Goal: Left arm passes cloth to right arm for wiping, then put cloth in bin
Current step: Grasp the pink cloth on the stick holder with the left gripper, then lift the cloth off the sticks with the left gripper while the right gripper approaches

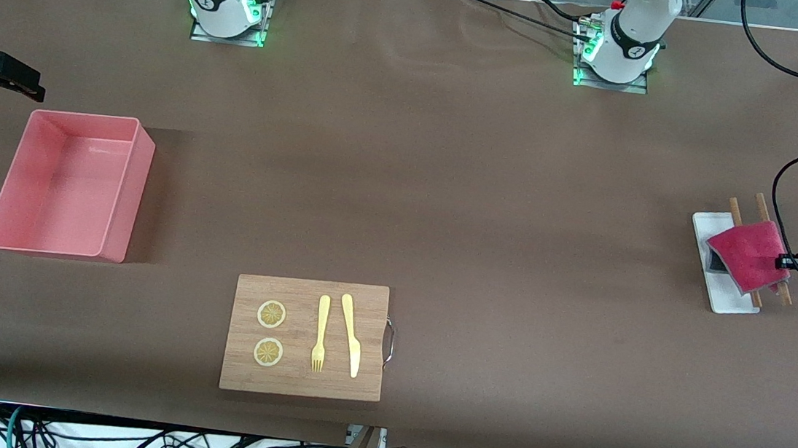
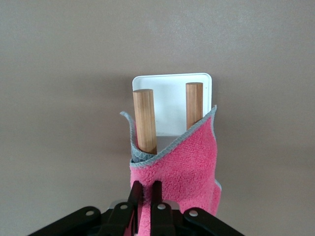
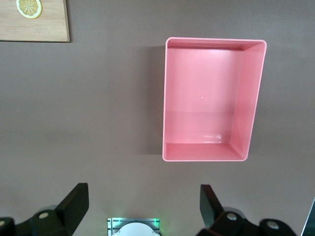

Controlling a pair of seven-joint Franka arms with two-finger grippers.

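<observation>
The magenta-red cloth [image 1: 744,253] is at the left arm's end of the table, over a small white tray [image 1: 724,303] and two wooden rods [image 1: 736,209]. My left gripper [image 1: 785,262] is shut on one edge of the cloth. In the left wrist view the cloth [image 2: 182,162] is pinched in my left gripper [image 2: 146,189], its grey underside curling up in front of the rods [image 2: 145,123]. The salmon-pink bin [image 1: 59,184] stands empty at the right arm's end. My right gripper [image 1: 35,91] is open and empty, up beside the bin [image 3: 253,98].
A wooden cutting board [image 1: 299,383] with two lemon slices [image 1: 272,314], a yellow fork [image 1: 320,333] and a yellow knife [image 1: 351,336] lies near the front camera, nearer the bin than the tray. The white tray [image 2: 172,86] lies under the rods.
</observation>
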